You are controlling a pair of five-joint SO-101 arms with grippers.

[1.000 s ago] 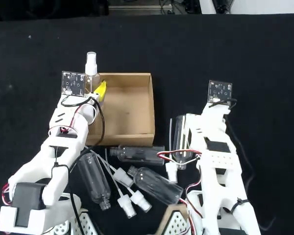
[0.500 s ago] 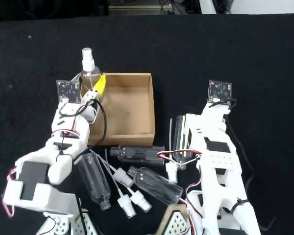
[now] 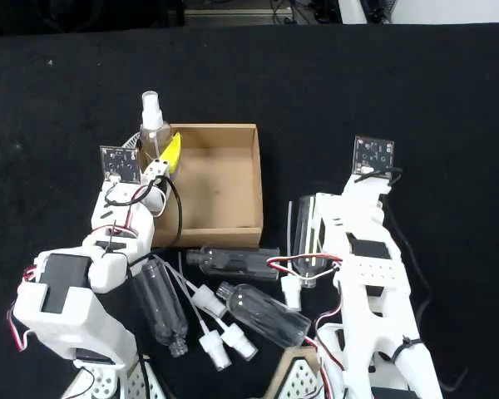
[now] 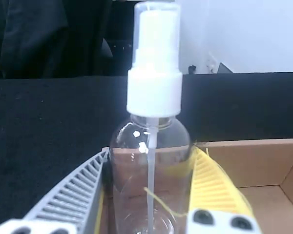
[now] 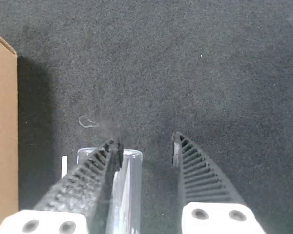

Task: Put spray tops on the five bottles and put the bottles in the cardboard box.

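Note:
My left gripper (image 3: pixel 158 154) is shut on a clear bottle (image 3: pixel 153 131) with a white spray top, held upright over the far left corner of the cardboard box (image 3: pixel 251 179). In the left wrist view the bottle (image 4: pixel 151 146) sits between the grey and yellow fingers of the left gripper (image 4: pixel 151 153), with the box (image 4: pixel 263 165) behind. Three uncapped bottles (image 3: pixel 233 262) (image 3: pixel 262 314) (image 3: pixel 160 303) lie in front of the box. A fourth bottle (image 3: pixel 303 241) lies under my right gripper (image 5: pixel 145 144), which is open low over the table.
Loose spray tops with long tubes (image 3: pixel 208 298) (image 3: pixel 233 337) (image 3: pixel 216 349) lie among the bottles near the front edge. The box's inside is bare. The black table stretches wide behind and to the right of the box.
The left arm's elbow has moved toward the box and its gripper has lowered slightly. The held bottle shifted slightly left, then back, staying at the box's far left corner. The right arm kept still.

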